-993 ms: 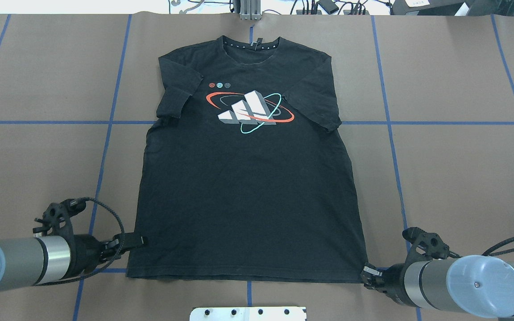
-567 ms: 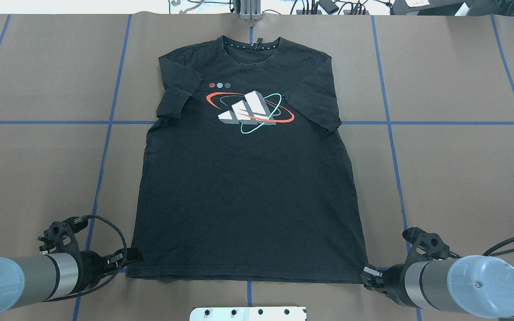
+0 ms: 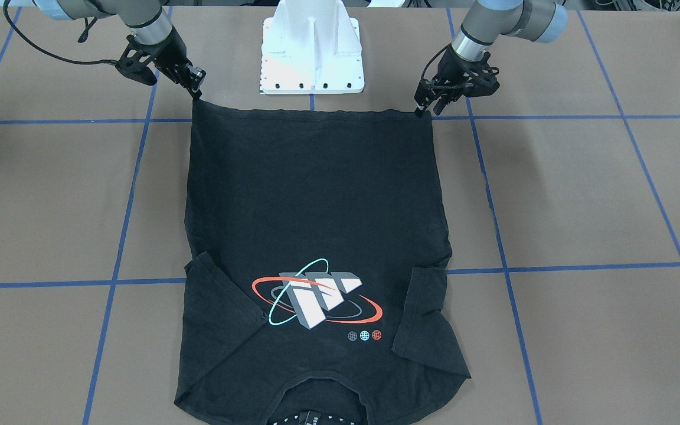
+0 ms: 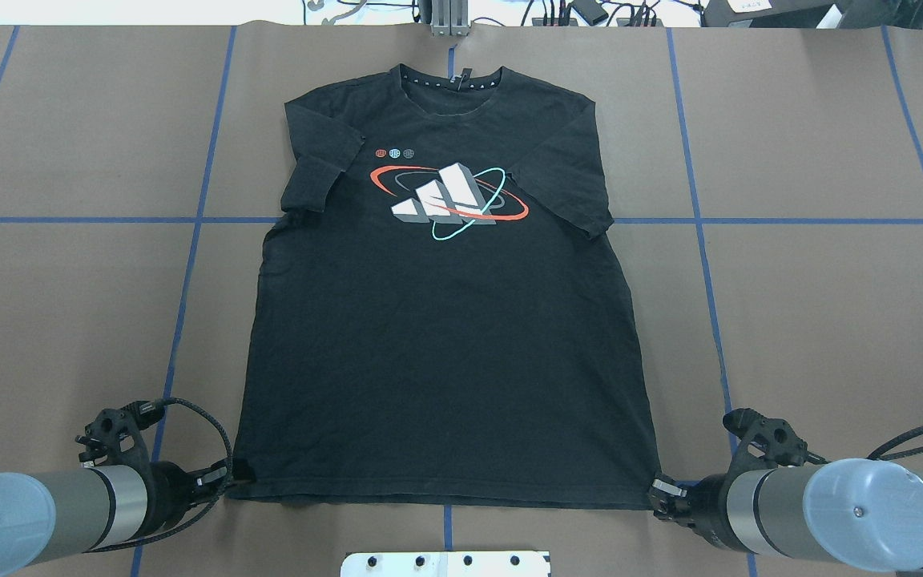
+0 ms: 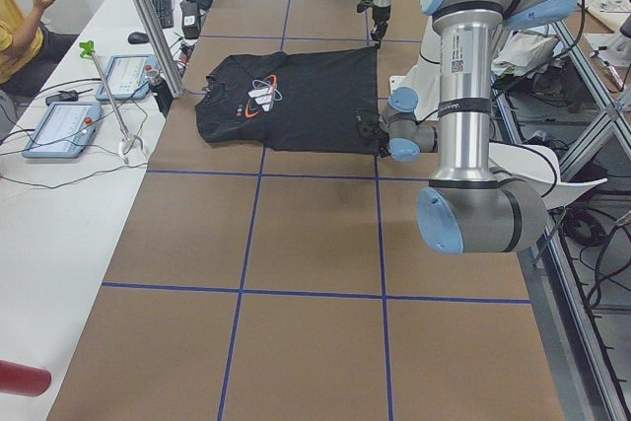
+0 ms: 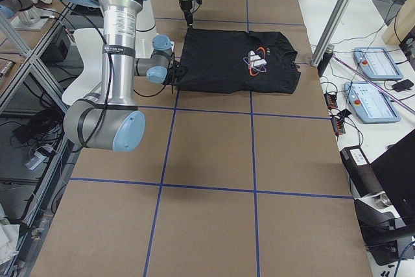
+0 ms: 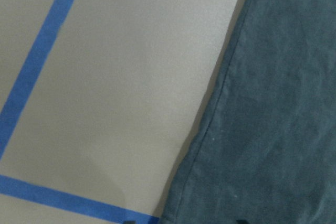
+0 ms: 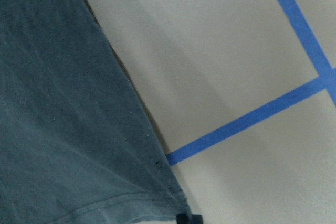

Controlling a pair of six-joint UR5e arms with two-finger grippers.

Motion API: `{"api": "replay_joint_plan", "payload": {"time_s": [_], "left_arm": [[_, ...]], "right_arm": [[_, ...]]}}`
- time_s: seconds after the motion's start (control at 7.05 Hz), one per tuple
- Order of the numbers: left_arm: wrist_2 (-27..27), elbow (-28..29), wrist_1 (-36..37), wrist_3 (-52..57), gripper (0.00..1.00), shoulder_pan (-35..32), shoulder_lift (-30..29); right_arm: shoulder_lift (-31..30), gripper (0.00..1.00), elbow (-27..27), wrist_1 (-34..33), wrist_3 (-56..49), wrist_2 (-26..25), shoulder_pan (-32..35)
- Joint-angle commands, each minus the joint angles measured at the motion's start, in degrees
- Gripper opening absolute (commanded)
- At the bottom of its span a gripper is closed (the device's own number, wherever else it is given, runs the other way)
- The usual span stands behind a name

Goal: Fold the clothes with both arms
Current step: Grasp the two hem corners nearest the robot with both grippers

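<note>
The black T-shirt (image 4: 445, 344) lies flat with its chest graphic (image 4: 449, 200) up and its collar at the far side. My left gripper (image 4: 239, 473) sits low at the near-left hem corner; in the left wrist view its fingertips (image 7: 130, 221) stand apart astride the shirt's edge (image 7: 262, 129), open. At the near-right hem corner, my right gripper (image 4: 657, 487) is shut on the cloth, with the corner (image 8: 105, 156) running under its closed tips. In the front-facing view the left gripper (image 3: 424, 111) and right gripper (image 3: 196, 92) touch the two hem corners.
The white mounting base (image 3: 311, 47) stands just behind the hem, between the arms. Blue tape lines (image 4: 189, 264) grid the brown table. Beyond the collar are a metal post (image 4: 447, 18) and cables. A person (image 5: 20, 27) sits at a side bench with tablets (image 5: 61, 127).
My left gripper has slid back along the shirt's left edge toward the robot, down to the hem corner. The right gripper and the shirt have stayed put.
</note>
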Motion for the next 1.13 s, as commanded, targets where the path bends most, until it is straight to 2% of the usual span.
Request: {"api": "replay_joint_plan", "payload": {"time_s": [0.0, 0.28, 0.57, 0.71, 0.85, 0.99], "left_arm": [[0.0, 0.1, 0.6, 0.0, 0.64, 0.5, 0.0], [-0.1, 0.7, 0.7, 0.0, 0.53, 0.5, -1.2], [-0.1, 0.7, 1.3, 0.0, 0.37, 0.5, -1.3], [-0.1, 0.4, 1.3, -0.1, 0.07, 0.5, -1.2], [-0.1, 0.1, 1.3, 0.0, 0.00, 0.4, -1.1], [-0.1, -0.1, 1.3, 0.0, 0.00, 0.2, -0.9]], "right_arm": [[0.0, 0.00, 0.0, 0.2, -0.1, 0.1, 0.0], [-0.1, 0.00, 0.0, 0.2, 0.0, 0.1, 0.1], [-0.2, 0.00, 0.0, 0.2, 0.0, 0.1, 0.1], [-0.3, 0.00, 0.0, 0.2, 0.0, 0.1, 0.1], [-0.3, 0.00, 0.0, 0.2, 0.0, 0.1, 0.1], [-0.3, 0.00, 0.0, 0.2, 0.0, 0.1, 0.0]]}}
